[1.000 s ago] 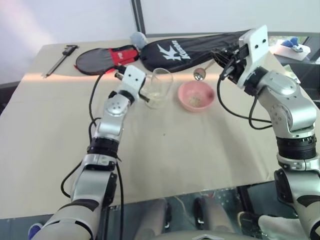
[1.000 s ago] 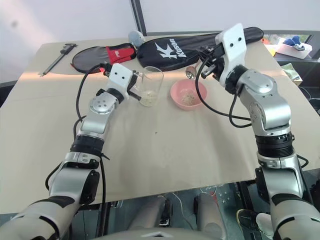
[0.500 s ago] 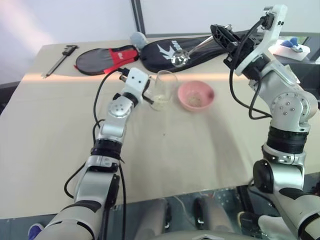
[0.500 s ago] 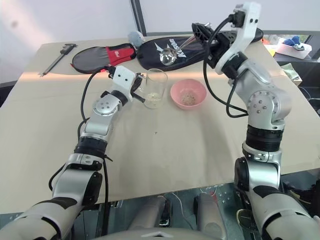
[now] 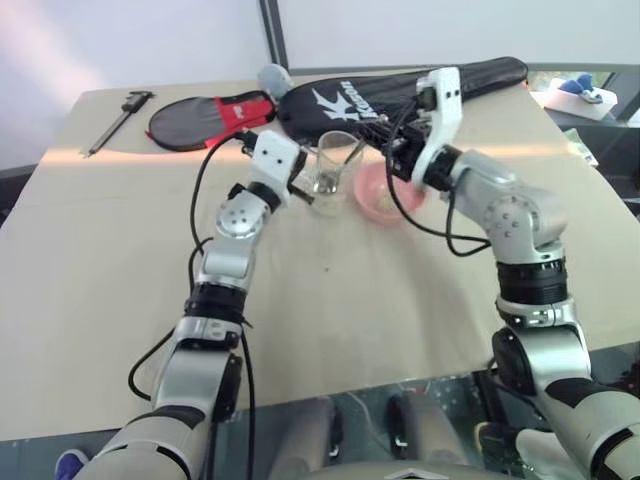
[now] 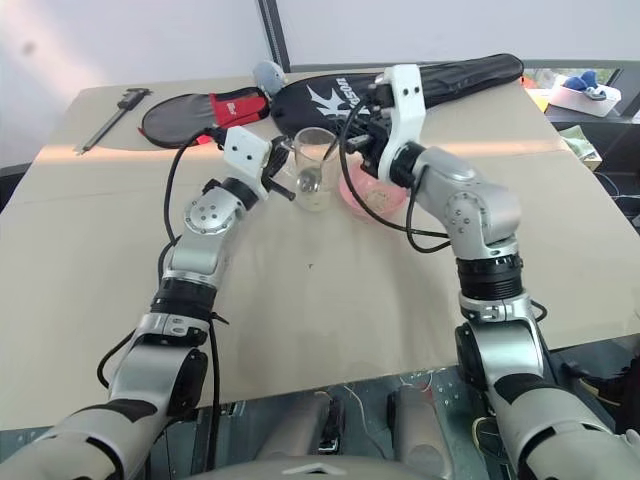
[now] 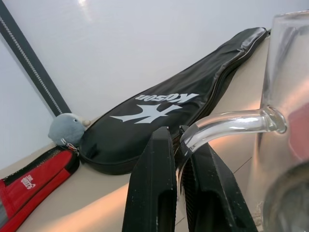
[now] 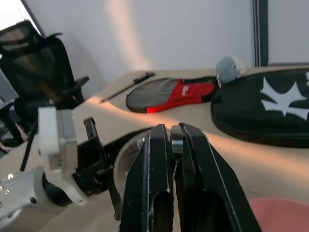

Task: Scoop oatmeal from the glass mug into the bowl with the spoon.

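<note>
The clear glass mug (image 5: pixel 331 163) is tilted toward the bowl, and my left gripper (image 5: pixel 300 186) is shut on its curved handle (image 7: pixel 227 123). My right gripper (image 5: pixel 396 150) reaches over from the right, shut on the thin handle of the silver spoon (image 8: pixel 176 140). The spoon slants down into the mug, with its head (image 6: pixel 310 182) low inside the glass. Pale oatmeal (image 6: pixel 318 196) lies at the mug's bottom. The pink bowl (image 5: pixel 383 203) sits just right of the mug, partly hidden behind my right gripper.
A long black racket cover (image 5: pixel 400 90) and a red-and-black cover (image 5: pixel 205 115) lie behind the mug. A grey plush toy (image 5: pixel 272 77) rests between them. A dark caliper (image 5: pixel 120 115) lies far left, and a white tray (image 5: pixel 580 95) sits at the far right.
My right gripper has swung left and down, carrying the spoon from high over the racket cover into the mug. My left gripper keeps its hold on the mug's handle.
</note>
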Robot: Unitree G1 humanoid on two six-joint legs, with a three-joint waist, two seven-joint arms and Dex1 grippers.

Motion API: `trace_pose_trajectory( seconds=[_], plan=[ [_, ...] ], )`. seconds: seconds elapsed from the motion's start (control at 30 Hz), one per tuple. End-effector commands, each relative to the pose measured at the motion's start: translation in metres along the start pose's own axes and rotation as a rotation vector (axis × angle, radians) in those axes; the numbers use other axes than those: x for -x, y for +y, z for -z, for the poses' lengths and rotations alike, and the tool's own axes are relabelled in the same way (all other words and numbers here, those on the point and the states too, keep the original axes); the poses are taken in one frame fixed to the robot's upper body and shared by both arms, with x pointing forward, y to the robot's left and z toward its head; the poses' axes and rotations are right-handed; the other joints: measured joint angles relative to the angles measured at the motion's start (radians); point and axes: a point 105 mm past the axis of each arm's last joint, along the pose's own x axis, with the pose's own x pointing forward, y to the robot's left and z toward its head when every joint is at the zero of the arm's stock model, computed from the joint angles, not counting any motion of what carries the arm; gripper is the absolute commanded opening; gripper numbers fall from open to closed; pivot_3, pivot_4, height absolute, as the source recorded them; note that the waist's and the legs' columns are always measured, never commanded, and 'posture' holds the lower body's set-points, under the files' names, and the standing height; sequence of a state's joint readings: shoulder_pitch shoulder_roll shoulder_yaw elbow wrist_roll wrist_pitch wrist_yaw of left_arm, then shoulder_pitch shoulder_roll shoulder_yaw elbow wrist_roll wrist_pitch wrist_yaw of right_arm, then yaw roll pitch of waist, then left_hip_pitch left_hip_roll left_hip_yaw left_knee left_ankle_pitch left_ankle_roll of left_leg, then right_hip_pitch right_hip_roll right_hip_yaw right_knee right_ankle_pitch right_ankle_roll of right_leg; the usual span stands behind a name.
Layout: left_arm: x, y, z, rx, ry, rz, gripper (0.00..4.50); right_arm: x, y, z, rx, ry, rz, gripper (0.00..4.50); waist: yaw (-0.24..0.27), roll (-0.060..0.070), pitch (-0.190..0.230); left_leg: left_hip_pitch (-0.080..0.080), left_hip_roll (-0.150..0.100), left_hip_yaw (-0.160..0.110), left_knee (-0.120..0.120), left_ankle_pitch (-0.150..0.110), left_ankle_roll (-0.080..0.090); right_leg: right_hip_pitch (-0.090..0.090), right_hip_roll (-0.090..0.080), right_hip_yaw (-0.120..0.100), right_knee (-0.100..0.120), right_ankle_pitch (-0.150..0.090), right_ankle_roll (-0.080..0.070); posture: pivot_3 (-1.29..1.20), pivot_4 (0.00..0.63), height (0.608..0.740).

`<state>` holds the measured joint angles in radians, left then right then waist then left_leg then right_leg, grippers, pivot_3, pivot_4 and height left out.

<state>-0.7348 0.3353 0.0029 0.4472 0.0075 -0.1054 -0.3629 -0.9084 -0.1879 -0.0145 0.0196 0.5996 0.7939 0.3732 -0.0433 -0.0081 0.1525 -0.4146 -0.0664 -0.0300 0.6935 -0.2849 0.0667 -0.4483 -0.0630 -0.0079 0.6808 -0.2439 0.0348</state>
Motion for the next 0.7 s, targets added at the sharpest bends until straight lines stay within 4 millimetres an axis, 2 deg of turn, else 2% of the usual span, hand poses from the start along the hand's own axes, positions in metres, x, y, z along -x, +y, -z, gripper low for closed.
trace_pose_trajectory(
  seconds=[0.03,0.07,0.1,0.23,0.27,0.33,0.47,0.6,0.7],
  plan=[
    [0.004,0.011,-0.021,-0.004,-0.091,-0.035,0.09,-0.006,0.013,-0.012,0.084,-0.028,-0.055,0.0,0.0,0.0,0.0,0.0,0.0,0.0,0.0,0.0,0.0,0.0,0.0,0.0,0.0,0.0,0.0,0.0,0.15,0.74],
    [0.005,0.011,-0.02,0.003,-0.092,-0.037,0.0,-0.008,0.013,-0.009,0.088,-0.018,-0.06,0.73,-0.001,0.0,0.0,0.0,0.0,0.0,0.0,0.0,0.0,0.0,0.0,0.0,0.0,0.0,0.0,0.0,0.15,0.74],
    [0.006,0.011,-0.019,0.011,-0.093,-0.038,0.0,-0.01,0.014,-0.007,0.096,-0.012,-0.068,1.06,-0.001,0.0,0.0,0.0,0.0,0.0,0.0,0.0,0.0,0.0,0.0,0.0,0.0,0.0,0.0,0.0,0.15,0.74],
    [0.014,0.015,-0.007,0.076,-0.068,-0.075,0.0,-0.012,0.016,-0.007,0.125,-0.019,-0.081,3.0,-0.001,0.0,0.0,0.0,0.0,0.0,0.001,0.0,0.0,0.0,0.0,0.0,0.0,0.0,0.0,0.0,0.15,0.74],
    [0.018,0.019,-0.003,0.1,-0.061,-0.091,0.0,-0.011,0.017,-0.009,0.133,-0.03,-0.09,3.36,-0.001,0.0,0.0,0.0,0.0,0.0,0.001,0.0,0.0,0.0,0.0,0.0,0.0,0.0,0.0,0.0,0.15,0.74],
    [0.025,0.026,0.004,0.164,-0.056,-0.131,0.0,-0.004,0.024,-0.014,0.155,-0.053,-0.136,4.43,-0.001,0.0,0.0,0.0,0.0,0.0,0.001,0.0,0.0,0.0,0.0,0.0,0.0,0.0,0.0,0.0,0.15,0.74],
    [0.044,0.046,0.018,0.31,-0.079,-0.233,0.0,0.023,0.034,-0.01,0.246,-0.052,-0.216,4.47,0.003,0.0,0.0,-0.001,0.0,-0.002,0.001,0.0,0.0,0.0,0.0,-0.001,-0.001,0.0,0.0,0.0,0.15,0.74],
    [0.061,0.065,0.032,0.34,-0.087,-0.304,0.0,0.057,0.039,0.001,0.36,-0.066,-0.276,4.47,0.008,-0.001,0.0,-0.001,0.0,-0.003,0.004,0.0,0.0,0.002,-0.001,-0.002,-0.001,0.0,0.0,0.0,0.15,0.74],
    [0.067,0.076,0.037,0.351,-0.092,-0.322,0.0,0.084,0.038,0.015,0.407,-0.045,-0.296,4.47,0.011,-0.001,-0.001,-0.001,0.0,-0.004,0.005,0.0,0.0,0.003,0.0,-0.003,0.0,0.0,0.0,0.0,0.15,0.74]
  ],
)
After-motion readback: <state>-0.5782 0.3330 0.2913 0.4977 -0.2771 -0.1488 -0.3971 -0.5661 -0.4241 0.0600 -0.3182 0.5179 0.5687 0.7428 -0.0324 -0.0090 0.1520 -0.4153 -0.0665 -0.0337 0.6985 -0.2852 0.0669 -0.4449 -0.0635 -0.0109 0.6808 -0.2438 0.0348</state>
